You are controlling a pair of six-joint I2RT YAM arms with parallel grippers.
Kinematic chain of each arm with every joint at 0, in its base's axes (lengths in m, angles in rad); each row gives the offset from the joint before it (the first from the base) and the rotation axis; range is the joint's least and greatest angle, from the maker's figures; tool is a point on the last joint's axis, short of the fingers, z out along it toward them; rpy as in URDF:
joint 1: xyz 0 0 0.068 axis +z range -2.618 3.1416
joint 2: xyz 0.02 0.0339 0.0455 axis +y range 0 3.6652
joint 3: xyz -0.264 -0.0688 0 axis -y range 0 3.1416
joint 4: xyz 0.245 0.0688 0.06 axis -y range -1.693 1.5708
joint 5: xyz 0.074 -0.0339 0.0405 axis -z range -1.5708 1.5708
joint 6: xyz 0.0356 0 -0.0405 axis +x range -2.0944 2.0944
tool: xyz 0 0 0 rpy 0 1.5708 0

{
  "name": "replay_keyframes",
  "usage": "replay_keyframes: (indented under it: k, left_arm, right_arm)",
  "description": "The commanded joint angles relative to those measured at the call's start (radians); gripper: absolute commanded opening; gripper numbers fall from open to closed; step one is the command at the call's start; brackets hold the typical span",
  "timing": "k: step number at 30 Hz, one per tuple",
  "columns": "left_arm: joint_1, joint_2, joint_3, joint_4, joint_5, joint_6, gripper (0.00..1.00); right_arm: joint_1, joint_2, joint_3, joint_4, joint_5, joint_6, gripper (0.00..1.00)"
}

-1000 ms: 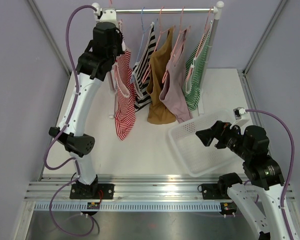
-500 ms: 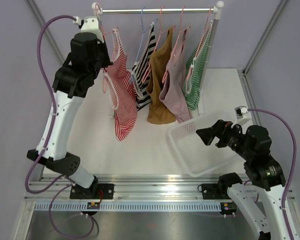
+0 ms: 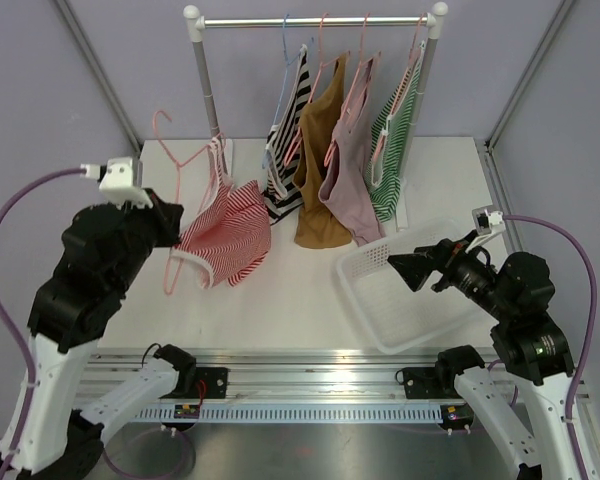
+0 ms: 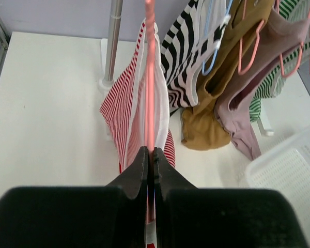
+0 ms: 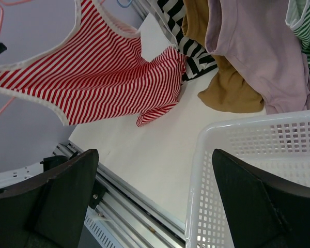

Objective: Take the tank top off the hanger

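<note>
Soft cloth tank top [image 5: 103, 77], glossy plastic hanger [image 4: 150, 77]

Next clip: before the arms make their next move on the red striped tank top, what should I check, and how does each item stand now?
1. Left tool gripping the pink hanger: ok, jaws shut on its wire.
2. Hanger clear of the rail: ok, held out over the table.
3. Red striped tank top off the hanger: not ok, it hangs from it.
4. Right tool ready to grab: ok, jaws wide open and holding nothing.
5. Right tool at the fabric: not ok, it is by the white basket, apart from the top.
</note>
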Motion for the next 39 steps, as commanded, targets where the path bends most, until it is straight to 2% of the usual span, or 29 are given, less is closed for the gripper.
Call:
replay_keyframes:
  k: [1,6,10,13,14,17,20,22,28,29,36,39]
  left_arm:
    - [-0.004,-0.127,-0.095,0.057,0.062,0.003,0.00]
    - [-0.004,-0.319,-0.223,-0.005,0.160,0.027,0.00]
    - [-0.004,-0.411,-0.274,-0.037,0.319,0.044,0.00]
    - [-0.004,-0.439,-0.297,-0.054,0.375,0.058,0.00]
    - [-0.004,-0.445,-0.310,-0.043,0.395,0.063,0.00]
    - [-0.002,-0.462,-0.352,-0.010,0.471,0.050,0.00]
    - [-0.002,-0.479,-0.389,0.024,0.545,0.034,0.00]
    - [-0.002,-0.482,-0.397,0.026,0.591,0.030,0.00]
    - [-0.002,-0.493,-0.423,0.040,0.708,0.030,0.00]
    - [-0.002,-0.497,-0.428,0.046,0.714,0.020,0.00]
    - [-0.002,-0.496,-0.466,0.122,0.734,-0.039,0.00]
    - [-0.002,-0.506,-0.466,0.142,0.722,-0.055,0.00]
  right_arm:
    - [0.005,-0.003,0.021,0.077,-0.032,0.000,0.99]
    - [0.005,-0.009,-0.001,0.129,-0.071,0.012,1.00]
    - [0.005,0.005,-0.067,0.253,-0.143,0.094,1.00]
    - [0.007,0.046,-0.147,0.428,-0.243,0.185,0.99]
    - [0.005,0.063,-0.185,0.536,-0.286,0.211,0.99]
    - [0.005,0.173,-0.209,0.703,-0.356,0.302,0.99]
    - [0.013,0.328,-0.180,0.772,-0.404,0.343,0.99]
    - [0.030,0.363,-0.170,0.809,-0.409,0.349,0.99]
    - [0.188,0.474,-0.107,0.815,-0.288,0.242,0.97]
    - [0.252,0.507,-0.086,0.797,-0.263,0.219,0.96]
    - [0.523,0.655,0.031,0.713,0.101,0.030,0.85]
    - [0.582,0.702,0.083,0.688,0.233,-0.025,0.79]
